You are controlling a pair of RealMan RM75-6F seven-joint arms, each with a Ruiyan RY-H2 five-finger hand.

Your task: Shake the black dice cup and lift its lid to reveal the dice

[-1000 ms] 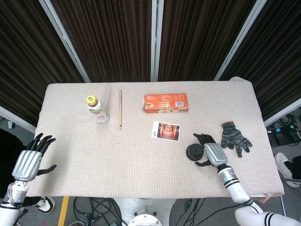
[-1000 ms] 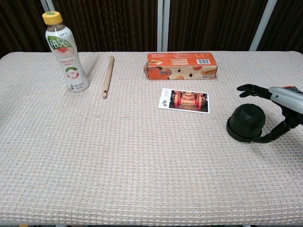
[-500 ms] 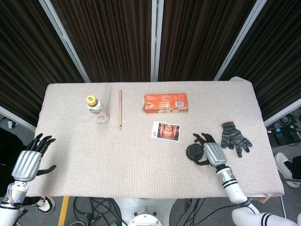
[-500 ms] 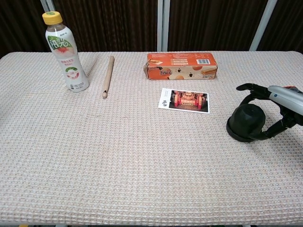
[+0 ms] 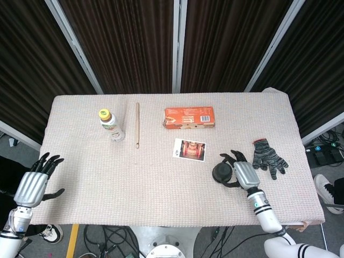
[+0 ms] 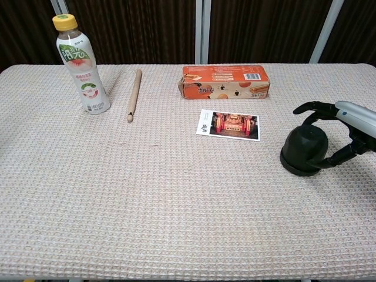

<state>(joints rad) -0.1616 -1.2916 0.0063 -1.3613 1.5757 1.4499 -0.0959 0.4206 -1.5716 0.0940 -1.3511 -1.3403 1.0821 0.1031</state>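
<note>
The black dice cup (image 5: 221, 172) (image 6: 304, 151) stands lid-on at the right side of the table. My right hand (image 5: 242, 173) (image 6: 348, 130) is just right of it. Its fingers (image 6: 308, 107) arch over the cup's far side with a gap showing. The thumb (image 6: 333, 161) reaches in low on the near side and touches the cup near its base. The dice are hidden inside. My left hand (image 5: 33, 185) hangs off the table's left edge, fingers spread and holding nothing; only the head view shows it.
A photo card (image 5: 190, 149) (image 6: 229, 124) lies just left of and behind the cup. An orange box (image 5: 189, 117) (image 6: 224, 81), a wooden stick (image 5: 137, 125) (image 6: 134, 94) and a drink bottle (image 5: 112, 125) (image 6: 82, 64) sit further back. A grey glove (image 5: 269, 157) lies right of my right hand.
My right hand has drawn in closer around the cup, its thumb coming up against the base. The cup has barely moved. The left hand is unchanged.
</note>
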